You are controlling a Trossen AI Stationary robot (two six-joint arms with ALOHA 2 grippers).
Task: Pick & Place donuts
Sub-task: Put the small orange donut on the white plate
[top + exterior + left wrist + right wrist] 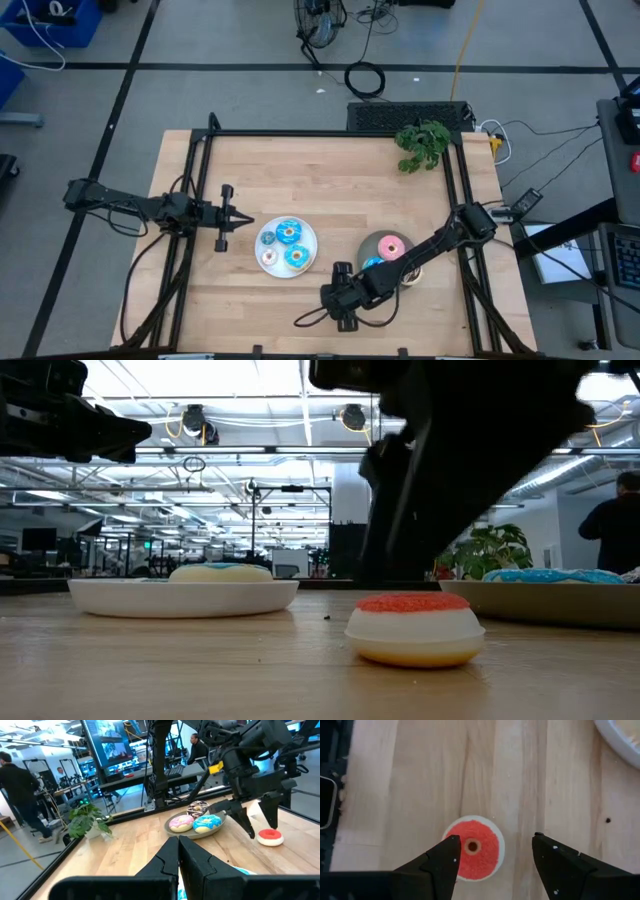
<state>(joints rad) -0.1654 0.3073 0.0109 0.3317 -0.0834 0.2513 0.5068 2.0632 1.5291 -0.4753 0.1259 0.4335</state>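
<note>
A small red-iced donut (472,848) lies flat on the table, also seen in the low view (415,628) and the left wrist view (270,836). My right gripper (495,837) hovers open above it, pointing down, fingers spread wider than the donut, near the table's near edge (343,302). A grey plate (220,829) carries a pink donut (181,823), a blue donut (206,823) and a brown sprinkled one (197,808). A white plate (311,240) holds blue-iced donuts (289,233) and a pale one (269,258). My left gripper (236,218) waits shut, left of the white plate.
A potted plant (422,145) stands near the table's far right corner. A black frame rail (330,133) runs along the far edge and down both sides. Bare wood lies between the two plates and the far rail. People show in the room behind.
</note>
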